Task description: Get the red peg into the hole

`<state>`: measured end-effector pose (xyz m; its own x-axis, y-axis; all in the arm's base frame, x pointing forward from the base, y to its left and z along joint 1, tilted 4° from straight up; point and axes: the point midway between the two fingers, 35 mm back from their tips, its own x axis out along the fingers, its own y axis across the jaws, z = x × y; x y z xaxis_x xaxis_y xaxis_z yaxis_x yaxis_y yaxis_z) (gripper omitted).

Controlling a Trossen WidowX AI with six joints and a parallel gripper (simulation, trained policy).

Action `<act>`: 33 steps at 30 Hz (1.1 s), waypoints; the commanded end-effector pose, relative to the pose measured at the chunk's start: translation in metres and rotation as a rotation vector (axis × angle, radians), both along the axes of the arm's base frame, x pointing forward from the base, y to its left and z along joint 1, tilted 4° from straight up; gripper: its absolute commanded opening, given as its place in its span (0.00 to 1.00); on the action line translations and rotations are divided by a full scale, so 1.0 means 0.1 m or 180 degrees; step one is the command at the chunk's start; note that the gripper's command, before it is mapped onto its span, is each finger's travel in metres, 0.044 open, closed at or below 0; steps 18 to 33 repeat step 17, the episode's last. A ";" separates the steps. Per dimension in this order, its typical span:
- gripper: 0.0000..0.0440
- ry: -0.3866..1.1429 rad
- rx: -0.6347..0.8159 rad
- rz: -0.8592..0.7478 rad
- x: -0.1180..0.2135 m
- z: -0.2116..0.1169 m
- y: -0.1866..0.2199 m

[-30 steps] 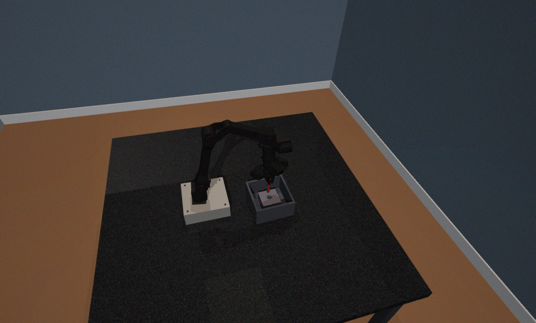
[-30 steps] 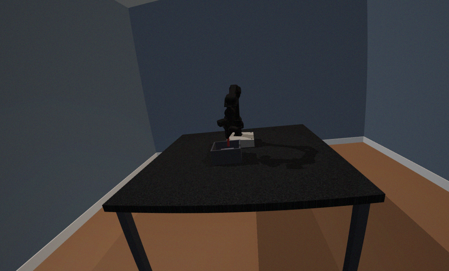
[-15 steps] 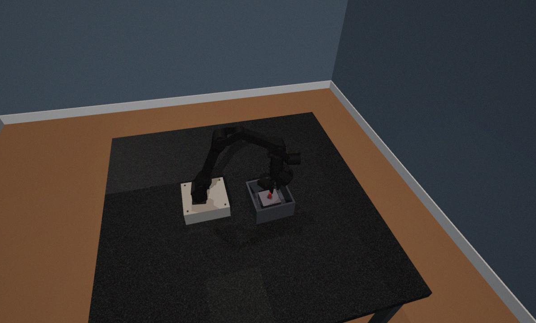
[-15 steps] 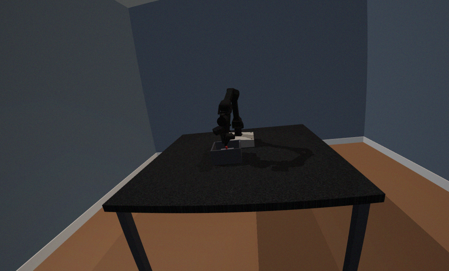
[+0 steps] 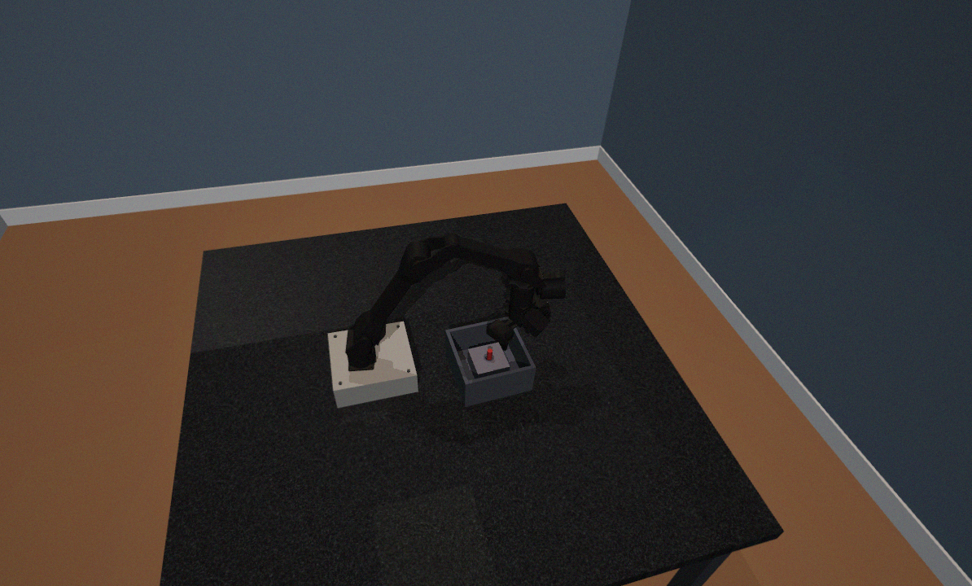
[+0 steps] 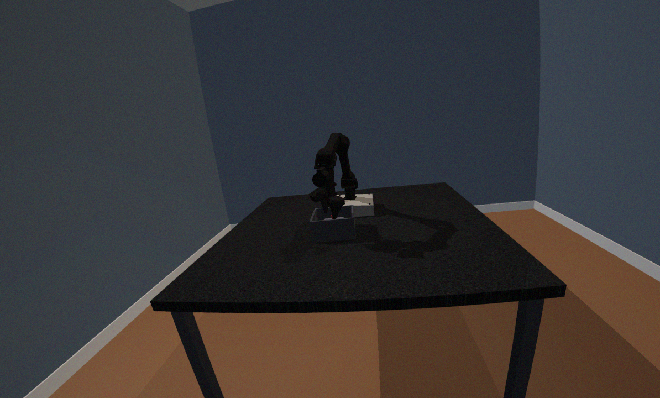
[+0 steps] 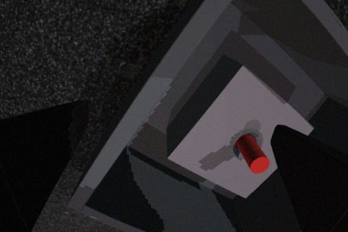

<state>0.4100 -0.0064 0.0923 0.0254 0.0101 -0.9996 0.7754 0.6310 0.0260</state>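
The red peg (image 5: 489,355) (image 6: 331,216) (image 7: 252,154) stands roughly upright in the hole of the light plate (image 5: 478,364) (image 7: 232,105), with its upper part sticking out above the plate. How deep its lower end sits is hidden. The plate lies at the bottom of the open grey box (image 5: 500,387) (image 6: 334,231) (image 7: 186,43). My gripper (image 5: 520,339) (image 6: 330,214) (image 7: 183,123) is open wide and holds nothing. In the wrist view one finger is close to the right of the peg, over the plate, and the other is far left, outside the box's rim.
The box's walls rise around the plate, close to my fingers. The white base block (image 5: 395,364) (image 6: 363,210) of the arm stands beside the box, to its left in the top view. Both stand on the black table (image 5: 292,474) (image 6: 396,277).
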 end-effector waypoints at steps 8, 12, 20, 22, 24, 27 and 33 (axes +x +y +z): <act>1.00 0.0024 0.0178 0.0127 0.24 -0.05 0.15; 1.00 0.0047 0.0223 0.0149 0.31 -0.04 0.21; 1.00 0.0081 0.0261 0.0161 0.37 -0.02 0.28; 1.00 0.0081 0.0261 0.0161 0.37 -0.02 0.28; 1.00 0.0081 0.0261 0.0161 0.37 -0.02 0.28; 1.00 0.0081 0.0261 0.0161 0.37 -0.02 0.28; 1.00 0.0081 0.0261 0.0161 0.37 -0.02 0.28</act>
